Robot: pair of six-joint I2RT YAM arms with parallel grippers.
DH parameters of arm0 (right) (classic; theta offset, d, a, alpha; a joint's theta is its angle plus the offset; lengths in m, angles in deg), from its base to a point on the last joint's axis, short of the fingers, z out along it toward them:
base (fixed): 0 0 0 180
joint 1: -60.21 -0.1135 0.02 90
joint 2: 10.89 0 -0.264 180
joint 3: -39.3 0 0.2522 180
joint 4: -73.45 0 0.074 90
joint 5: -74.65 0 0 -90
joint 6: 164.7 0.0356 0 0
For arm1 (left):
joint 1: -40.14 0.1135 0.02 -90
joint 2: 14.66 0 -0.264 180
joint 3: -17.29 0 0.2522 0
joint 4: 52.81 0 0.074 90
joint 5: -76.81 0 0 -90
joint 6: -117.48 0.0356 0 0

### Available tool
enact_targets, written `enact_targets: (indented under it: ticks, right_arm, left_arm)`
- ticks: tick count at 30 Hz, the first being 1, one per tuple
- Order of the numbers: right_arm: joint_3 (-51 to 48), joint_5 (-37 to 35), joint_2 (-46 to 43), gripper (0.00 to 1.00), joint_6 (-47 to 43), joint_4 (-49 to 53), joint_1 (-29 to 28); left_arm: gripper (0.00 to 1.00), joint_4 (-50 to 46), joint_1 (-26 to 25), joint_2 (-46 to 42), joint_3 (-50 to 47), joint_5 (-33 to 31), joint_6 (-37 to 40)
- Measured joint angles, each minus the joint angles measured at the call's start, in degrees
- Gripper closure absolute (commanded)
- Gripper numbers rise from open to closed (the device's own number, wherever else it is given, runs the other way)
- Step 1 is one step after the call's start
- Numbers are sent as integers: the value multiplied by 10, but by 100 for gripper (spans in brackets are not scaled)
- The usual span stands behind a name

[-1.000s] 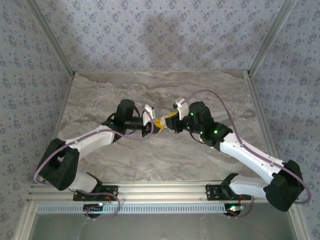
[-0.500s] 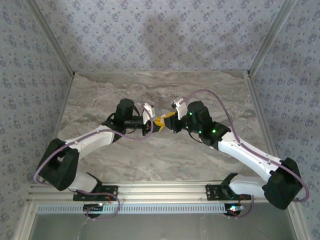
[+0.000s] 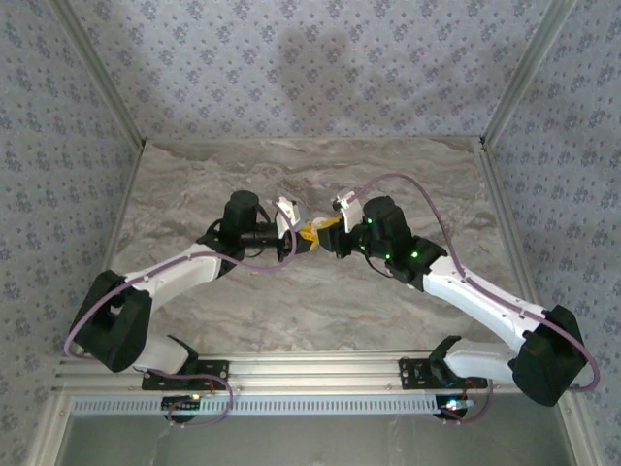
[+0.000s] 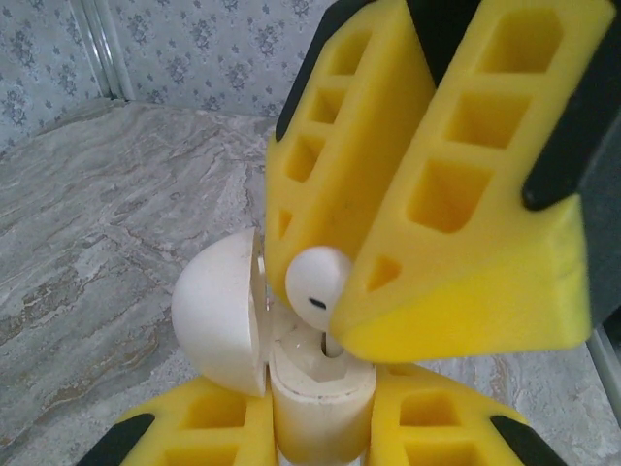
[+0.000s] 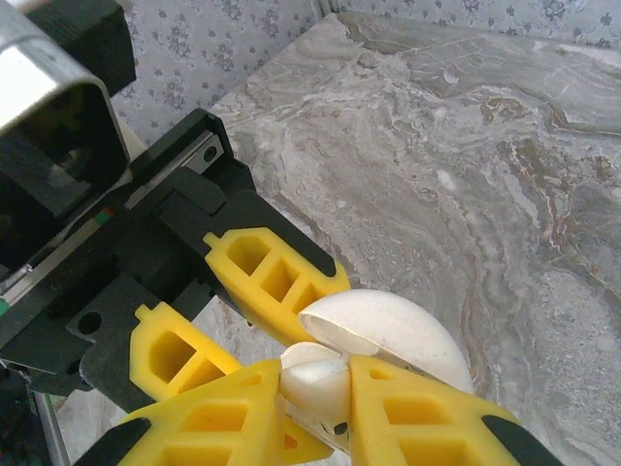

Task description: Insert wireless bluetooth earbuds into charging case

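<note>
The white charging case (image 4: 320, 403) stands upright with its domed lid (image 4: 218, 316) swung open to the left. My left gripper (image 4: 320, 422) is shut on the case body, one yellow finger on each side. One white earbud (image 4: 315, 282) sits just above the case mouth, its stem reaching down into a slot. My right gripper (image 5: 315, 388) is shut on that earbud (image 5: 325, 379), coming down from above the case. In the right wrist view the open lid (image 5: 393, 325) lies just beyond the earbud. In the top view the left gripper (image 3: 299, 237) and right gripper (image 3: 326, 233) meet mid-table.
The marbled table (image 3: 320, 301) spreads around both arms, bounded by patterned walls (image 3: 310, 68) at the back and sides. The left gripper's fingers (image 5: 272, 277) and black wrist body (image 5: 87, 291) sit close in front of the right wrist camera.
The right gripper has edged a little left and back, closer onto the left gripper and the case. The left arm has barely moved.
</note>
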Motion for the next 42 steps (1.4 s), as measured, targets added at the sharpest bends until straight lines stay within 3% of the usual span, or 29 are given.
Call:
enact_targets:
  ticks: [4, 14, 20, 25, 31, 37, 42]
  right_arm:
    - [0, -1, 2, 74, -5, 2, -2]
    - [0, -6, 3, 51, 4, 2, 0]
    - [1, 19, -18, 43, 32, 7, 26]
    - [10, 55, -41, 43, 57, 11, 47]
    - [25, 84, -58, 52, 86, 46, 62]
    - [37, 77, -60, 55, 123, 133, 92]
    - [42, 66, -51, 56, 175, 237, 160]
  left_arm:
    - [83, 0, -2, 0, 0, -3, -2]
    - [83, 0, -3, 0, 0, -9, -1]
    - [83, 0, -3, -11, -2, -15, -1]
    - [83, -2, -3, -14, -11, -20, 1]
    - [83, -5, -3, -15, -12, -22, 5]
    - [83, -14, -3, -23, -13, -28, 12]
    - [83, -26, -3, -39, -24, -42, 21]
